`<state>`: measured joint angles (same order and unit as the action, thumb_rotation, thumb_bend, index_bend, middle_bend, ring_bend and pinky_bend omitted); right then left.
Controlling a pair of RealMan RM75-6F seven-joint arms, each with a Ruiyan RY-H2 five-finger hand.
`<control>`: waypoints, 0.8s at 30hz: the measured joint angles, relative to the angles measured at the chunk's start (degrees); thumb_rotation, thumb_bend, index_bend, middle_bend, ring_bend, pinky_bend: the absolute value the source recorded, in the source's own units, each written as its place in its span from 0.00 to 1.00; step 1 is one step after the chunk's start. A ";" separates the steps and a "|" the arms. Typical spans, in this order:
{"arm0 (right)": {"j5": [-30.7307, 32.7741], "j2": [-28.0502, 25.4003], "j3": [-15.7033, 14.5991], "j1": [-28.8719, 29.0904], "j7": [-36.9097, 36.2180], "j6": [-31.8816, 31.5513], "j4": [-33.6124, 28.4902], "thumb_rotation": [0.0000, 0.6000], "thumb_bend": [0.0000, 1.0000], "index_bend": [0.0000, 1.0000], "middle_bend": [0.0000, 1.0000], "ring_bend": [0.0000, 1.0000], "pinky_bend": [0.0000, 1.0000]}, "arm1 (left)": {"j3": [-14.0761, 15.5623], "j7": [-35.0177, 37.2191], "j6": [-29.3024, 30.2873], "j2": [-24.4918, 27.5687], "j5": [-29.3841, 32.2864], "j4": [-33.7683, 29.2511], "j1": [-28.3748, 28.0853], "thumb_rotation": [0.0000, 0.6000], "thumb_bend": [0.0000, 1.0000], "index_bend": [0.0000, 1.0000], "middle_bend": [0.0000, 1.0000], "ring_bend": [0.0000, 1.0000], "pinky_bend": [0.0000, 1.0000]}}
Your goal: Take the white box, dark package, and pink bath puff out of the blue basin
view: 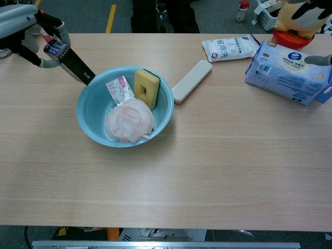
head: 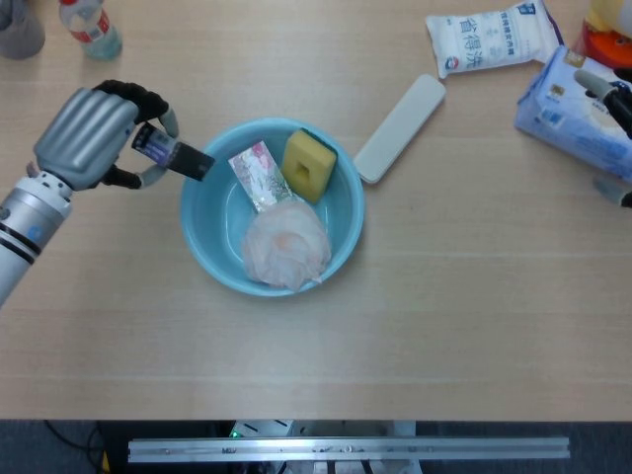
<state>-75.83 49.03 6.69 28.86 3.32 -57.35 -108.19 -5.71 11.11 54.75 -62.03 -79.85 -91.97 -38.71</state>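
The blue basin sits left of the table's middle. In it lie the pink bath puff, the white box with a pink pattern, and a yellow sponge. My left hand holds the dark package in the air, up and left of the basin, with its lower end over the left rim. Only part of my right hand shows at the right edge, by a blue pack.
A long white case lies right of the basin. A white bag and a blue tissue pack are at the back right. A bottle and grey cup stand at the back left.
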 measured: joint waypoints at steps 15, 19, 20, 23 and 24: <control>-0.56 0.77 -0.12 -0.06 -0.81 0.41 0.95 1.00 0.21 0.00 0.22 0.07 0.21 | 0.88 -4.35 -6.48 -6.33 9.00 14.13 0.97 1.00 0.26 0.57 0.39 0.30 0.28; -0.57 0.39 -0.14 -0.39 -0.85 0.06 0.70 1.00 0.21 0.00 0.22 0.07 0.21 | 1.15 -4.99 -8.12 -10.17 10.40 18.55 0.98 1.00 0.26 0.56 0.38 0.30 0.28; -0.56 0.29 -0.16 -0.49 -0.86 -0.02 0.65 1.00 0.21 0.00 0.22 0.07 0.21 | 1.22 -5.15 -8.41 -10.94 10.62 19.39 1.00 1.00 0.26 0.56 0.38 0.30 0.28; -0.49 0.07 -0.20 -0.67 -0.86 -0.11 0.49 1.00 0.21 0.00 0.22 0.07 0.21 | 1.55 -6.05 -9.13 -13.05 10.91 21.61 1.05 1.00 0.25 0.54 0.37 0.30 0.28; -0.47 0.01 -0.21 -0.70 -0.82 -0.12 0.45 1.00 0.21 0.00 0.22 0.07 0.21 | 1.66 -6.54 -9.31 -13.56 10.96 22.13 1.07 1.00 0.25 0.50 0.35 0.29 0.28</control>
<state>-76.30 49.05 6.48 28.16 2.50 -57.47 -107.73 -4.05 4.58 45.44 -75.59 -68.89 -69.85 -37.64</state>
